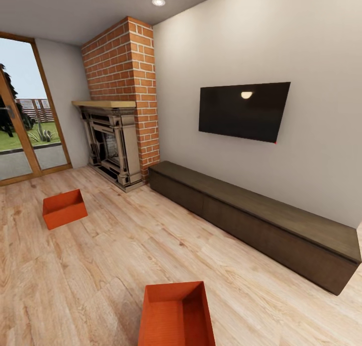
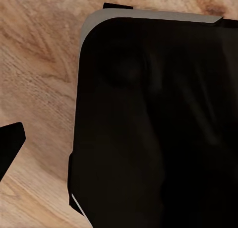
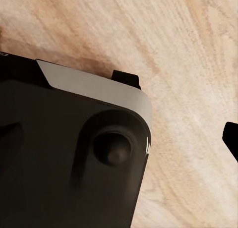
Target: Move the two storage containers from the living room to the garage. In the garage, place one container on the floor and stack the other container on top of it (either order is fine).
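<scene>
I am in the living room. One orange-red storage container (image 1: pixel 176 313) lies on the light wood floor (image 1: pixel 100 265) just in front of me, at the bottom of the head view, its open top showing. The other storage container (image 1: pixel 64 208) sits farther off to the left, near the glass doors. Both are upright and empty. In the left wrist view a dark fingertip (image 2: pixel 10 146) pokes in over the planks beside a black rounded part of the robot's body (image 2: pixel 158 124). The right wrist view has a similar dark fingertip (image 3: pixel 232 139) and body part (image 3: pixel 64 158).
A brick fireplace (image 1: pixel 113 145) stands at the back, with glass doors (image 1: pixel 25 125) to its left. A long dark low cabinet (image 1: pixel 261 220) runs along the right wall under a dark TV (image 1: pixel 244 110). Open wood floor lies between the two containers.
</scene>
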Tool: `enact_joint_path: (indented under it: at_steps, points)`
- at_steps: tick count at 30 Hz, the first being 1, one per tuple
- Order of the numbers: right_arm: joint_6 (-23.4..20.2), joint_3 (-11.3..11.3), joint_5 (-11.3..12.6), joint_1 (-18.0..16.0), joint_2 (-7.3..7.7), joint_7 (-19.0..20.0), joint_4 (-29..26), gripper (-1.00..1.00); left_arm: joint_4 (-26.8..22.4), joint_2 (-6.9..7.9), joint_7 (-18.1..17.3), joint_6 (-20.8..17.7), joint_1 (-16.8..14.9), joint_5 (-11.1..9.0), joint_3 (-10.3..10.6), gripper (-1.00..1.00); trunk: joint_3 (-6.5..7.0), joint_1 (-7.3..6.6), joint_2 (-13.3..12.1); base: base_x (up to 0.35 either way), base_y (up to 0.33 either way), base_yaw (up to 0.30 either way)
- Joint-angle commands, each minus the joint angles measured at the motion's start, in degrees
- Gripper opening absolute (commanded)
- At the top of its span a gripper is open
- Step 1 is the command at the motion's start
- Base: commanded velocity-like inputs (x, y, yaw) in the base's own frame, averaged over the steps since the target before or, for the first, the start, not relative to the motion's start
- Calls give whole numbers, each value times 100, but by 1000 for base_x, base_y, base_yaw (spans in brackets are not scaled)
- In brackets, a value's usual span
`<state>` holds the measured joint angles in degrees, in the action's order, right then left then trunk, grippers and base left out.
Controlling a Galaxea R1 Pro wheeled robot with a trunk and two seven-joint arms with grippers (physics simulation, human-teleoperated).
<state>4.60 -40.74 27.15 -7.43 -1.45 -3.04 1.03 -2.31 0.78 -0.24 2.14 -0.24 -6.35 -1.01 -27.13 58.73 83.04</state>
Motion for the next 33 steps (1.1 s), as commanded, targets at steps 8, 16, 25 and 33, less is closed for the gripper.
enact_joint_path:
  at_steps: [8,16,25,33]
  points:
    - [26,-48,50,-4,-4,-12,11,100,3,1,-3,15,-2,-51,-4,100,-6,0,3,0,0,0]
    - [32,-55,45,-4,-4,-12,11,100,3,-3,-3,15,-2,-51,3,100,-61,0,3,0,0,0]
    - [27,-54,48,-4,-4,-12,11,100,3,-5,-8,15,-2,-40,10,100,-142,0,3,0,0,0]
    - [23,-56,47,-4,-4,-12,11,100,3,-8,-18,15,-2,-33,29,100,-216,0,3,0,0,0]
